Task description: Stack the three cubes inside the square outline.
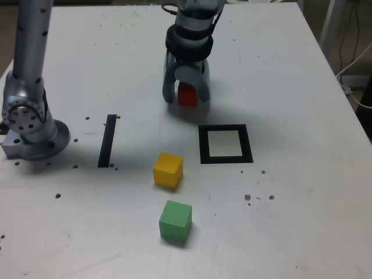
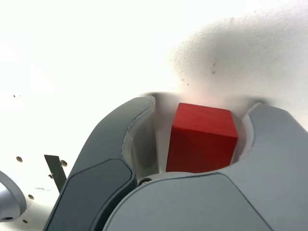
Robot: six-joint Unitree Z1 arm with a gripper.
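And here is the grey two-fingered tool, down at the white tabletop surface, straddling the matte red cube. The fingers stand apart, one on each side of the block; the wrist view shows a gap on one flank, while the other finger sits very near, perhaps touching. No firm grip to be seen, so the step in hand looks like closing on red.

How to do it well? Centre first! A small shift to even out those two gaps would let both fingers meet the faces together, instead of one shoving the block along or twisting it. Then close gently, flat against opposite faces, and low enough for a sure hold. Squeeze on a skewed cube and it could spin or come up tilted.

Once it's held, straight up, clear of the surface, before any sideways travel. The target, the thick black square outline with the white centre, is close by, towards the exterior view's right and nearer the camera. Nothing stacked in there! The matte yellow cube sits outside it, the matte green cube beyond that, nearer the camera. Red should land flat and central, to make a sound base for both.
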